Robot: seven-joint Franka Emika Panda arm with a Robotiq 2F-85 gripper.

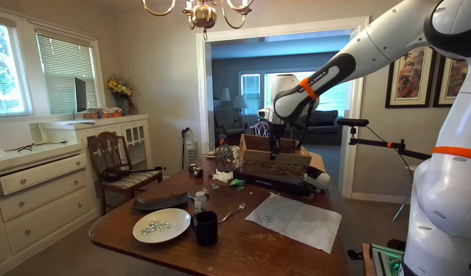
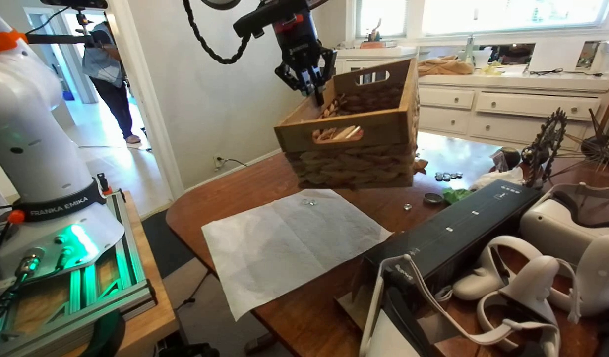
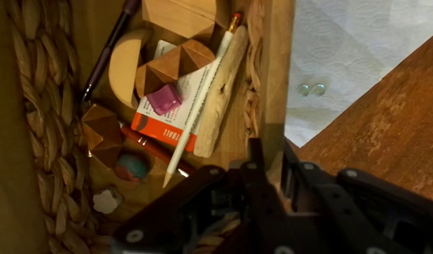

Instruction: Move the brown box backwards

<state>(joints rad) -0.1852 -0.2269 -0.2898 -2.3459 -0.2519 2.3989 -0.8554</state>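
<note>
You had pincer [image 3: 272, 151] clamped on side wall of one brown box [image 2: 354, 166], which hung clear above table [image 1: 258, 255] in both exterior views. Inside, wrist view gave you one white pencil [image 3: 204, 92] lying across one card [image 3: 151, 127], one stick [image 3: 218, 106] beside pencil, one purple lump [image 3: 164, 99] overlapping card. On table you had: one paper sheet [image 2: 289, 248] with two clear beads [image 3: 303, 90]; one plate [image 1: 177, 216] with glass pieces [image 1: 155, 227] too small to count; one mug [image 1: 206, 230] just beside plate; one fork [image 1: 231, 213]; one white bottle [image 1: 200, 202]; one black tray [image 1: 162, 202]; one long black carton [image 2: 458, 234].
</note>
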